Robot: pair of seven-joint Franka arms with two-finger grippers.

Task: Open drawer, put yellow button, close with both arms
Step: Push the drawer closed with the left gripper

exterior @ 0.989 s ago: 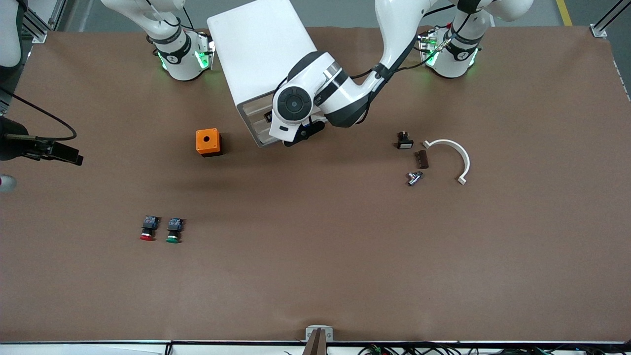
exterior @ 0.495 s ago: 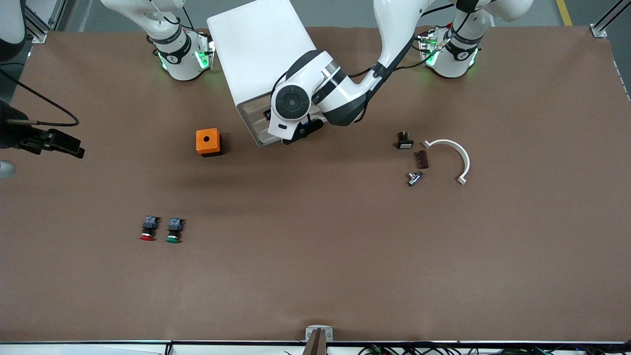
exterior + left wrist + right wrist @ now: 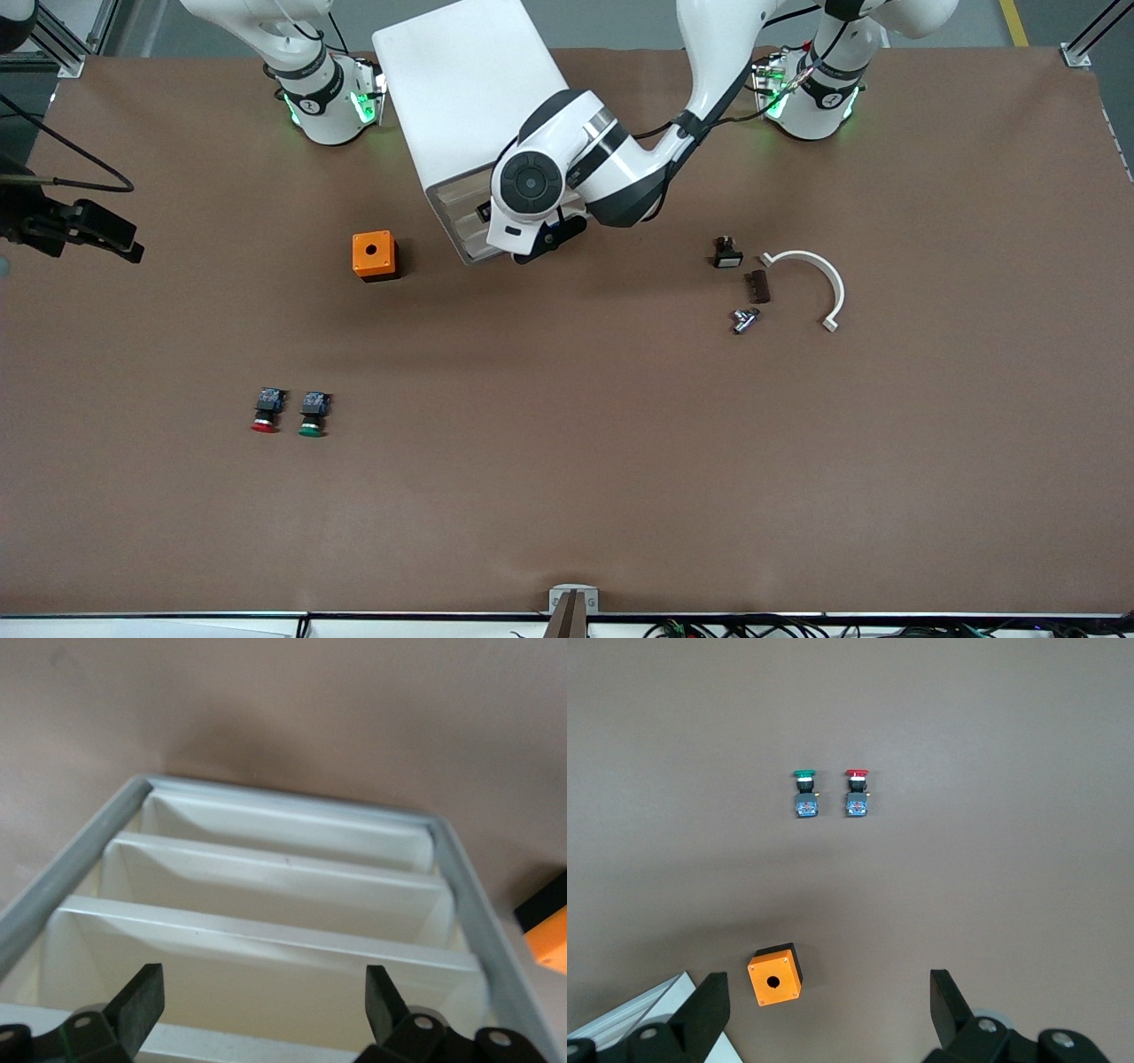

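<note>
Drawer at cabinet top, under left gripper, jaws spread, empty | right gripper open, high over desk edge | yellow button on table

I see an orange box on the table. Red-capped button and green-capped button sit side by side. A white curved clip lies apart.

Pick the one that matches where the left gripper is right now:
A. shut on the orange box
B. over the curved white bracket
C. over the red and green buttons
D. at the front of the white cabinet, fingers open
D: the left gripper sits open at the white cabinet, facing its drawer fronts.
</note>
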